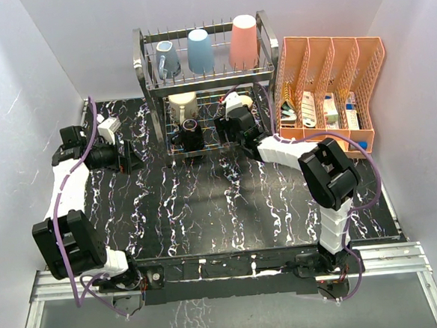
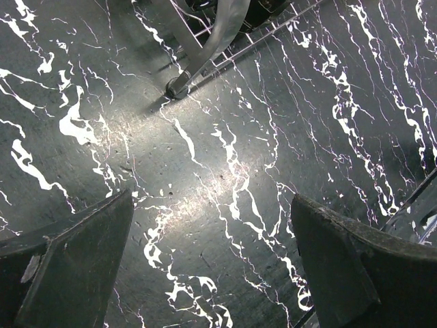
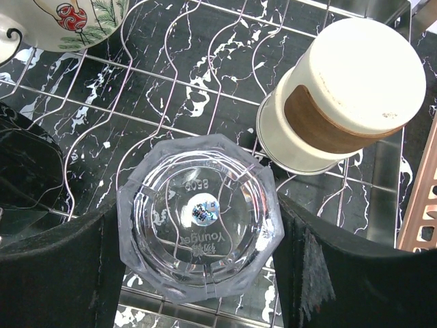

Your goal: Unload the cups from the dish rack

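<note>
The silver dish rack (image 1: 145, 64) stands at the back of the table. On its upper tier sit a grey-blue mug (image 1: 168, 59), a light-blue tumbler (image 1: 200, 50) and a salmon-pink tumbler (image 1: 244, 40), all upside down. The lower tier (image 3: 171, 102) holds a cream cup (image 1: 182, 105), a dark mug (image 1: 191, 134), a cream cup with a brown band (image 3: 345, 92) and an upturned clear glass (image 3: 198, 215). My right gripper (image 3: 199, 222) reaches into the lower tier, its fingers pressed against both sides of the clear glass. My left gripper (image 2: 212, 225) hangs open over bare table near the rack's foot (image 2: 179, 87).
An orange slotted file organizer (image 1: 326, 89) holding small boxes stands just right of the rack. White walls close in the table on the left, back and right. The black marbled tabletop (image 1: 228, 201) lies between the rack and the arm bases.
</note>
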Available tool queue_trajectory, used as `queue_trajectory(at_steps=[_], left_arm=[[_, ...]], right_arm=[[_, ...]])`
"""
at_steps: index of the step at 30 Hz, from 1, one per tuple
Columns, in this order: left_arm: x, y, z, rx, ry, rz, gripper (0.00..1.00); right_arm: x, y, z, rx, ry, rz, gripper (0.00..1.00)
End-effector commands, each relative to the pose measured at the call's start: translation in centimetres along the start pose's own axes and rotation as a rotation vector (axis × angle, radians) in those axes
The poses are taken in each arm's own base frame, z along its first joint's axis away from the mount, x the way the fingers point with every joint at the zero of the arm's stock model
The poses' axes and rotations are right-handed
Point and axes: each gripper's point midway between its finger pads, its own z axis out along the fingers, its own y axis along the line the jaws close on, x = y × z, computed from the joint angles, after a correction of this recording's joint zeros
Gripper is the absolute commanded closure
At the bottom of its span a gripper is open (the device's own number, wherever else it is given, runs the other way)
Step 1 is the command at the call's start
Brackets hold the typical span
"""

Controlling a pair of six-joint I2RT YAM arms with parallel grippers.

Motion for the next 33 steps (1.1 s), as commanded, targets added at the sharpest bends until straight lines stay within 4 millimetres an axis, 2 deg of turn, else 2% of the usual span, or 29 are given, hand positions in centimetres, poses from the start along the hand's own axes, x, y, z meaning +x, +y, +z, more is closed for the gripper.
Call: queue_trajectory(at_steps=[1, 5, 9, 19, 25, 30, 33], left_arm=[[-1.4, -2.0, -1.4, 0.031, -0.055, 0.089, 0.03], [-1.4, -2.8, -1.5, 0.064, -0.078, 0.126, 0.03], [-1.3, -4.2, -1.7, 0.121, -0.088, 0.166, 0.03], [0.1, -7.2, -1.2, 0.169, -0.038, 0.376, 0.03], [0.6, -8.0, -0.9, 0.167, -0.038, 0.508, 0.03], [1.0, -9.8, -0.2, 0.22, -0.077, 0.63, 0.03], [1.2, -11.6, -0.2, 0.283, -0.121, 0.683, 0.03]], right_arm=[[-4.2, -0.3, -1.6, 0.004, -0.088, 0.025, 0.69], [-5.8, -0.7, -3.6, 0.001, -0.128, 0.066, 0.81], [-7.8, -0.8, -6.7, -0.028, -0.2, 0.17, 0.83], [-7.3, 1.1, -12.0, -0.116, -0.215, 0.364, 0.85], [-6.4, 4.4, -15.8, -0.25, -0.143, 0.613, 0.85], [-5.3, 9.1, -18.5, -0.412, -0.057, 0.784, 0.87], [-5.3, 11.2, -19.7, -0.524, 0.006, 0.931, 0.89]])
